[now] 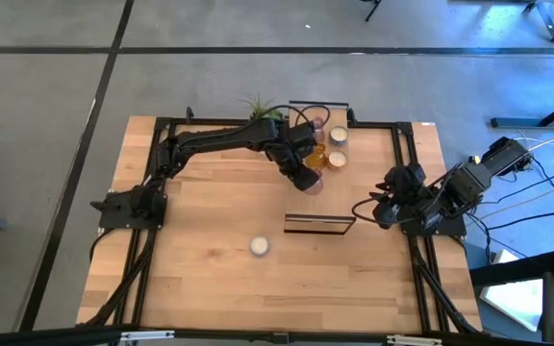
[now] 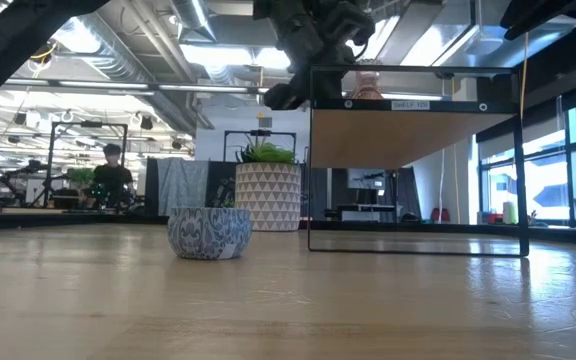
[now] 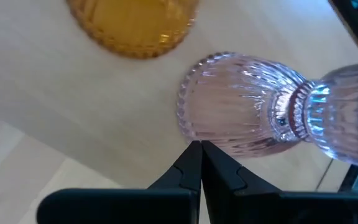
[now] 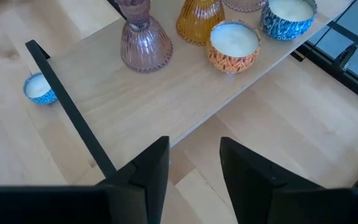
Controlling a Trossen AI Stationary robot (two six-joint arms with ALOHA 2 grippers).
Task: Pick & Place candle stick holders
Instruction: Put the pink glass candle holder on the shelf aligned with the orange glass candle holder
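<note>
The left gripper (image 3: 201, 145) has its fingers pressed together with nothing between them, tips just beside the foot of the pink holder (image 3: 241, 118). That holder stands upright on the stand (image 4: 135, 106), toward its near end, with the amber holder (image 3: 132, 25) close by.

If a grasp is meant, I'd say the fingers need to spread first, then close across the narrow neck rather than the ribbed bulb, which looks slippery. The approach should keep clear of the amber holder, because the pieces crowd each other there. If it has just been set down, a straight lift away would avoid tipping it.

The right gripper (image 4: 194, 155) hangs with its fingers partly open over the stand's near end, empty.

By my count there are three glass holders on the stand: pink, amber, and a third glass holder (image 4: 244, 5) barely showing at the far end. There are three round ones. The orange cup (image 4: 234, 45) and the blue cup (image 4: 288, 15) are on the stand, and a loose cup (image 1: 260, 246) sits on the table (image 1: 200, 279), close to the stand's near end. One plant (image 2: 266, 185) stands left of the stand's far end.
</note>
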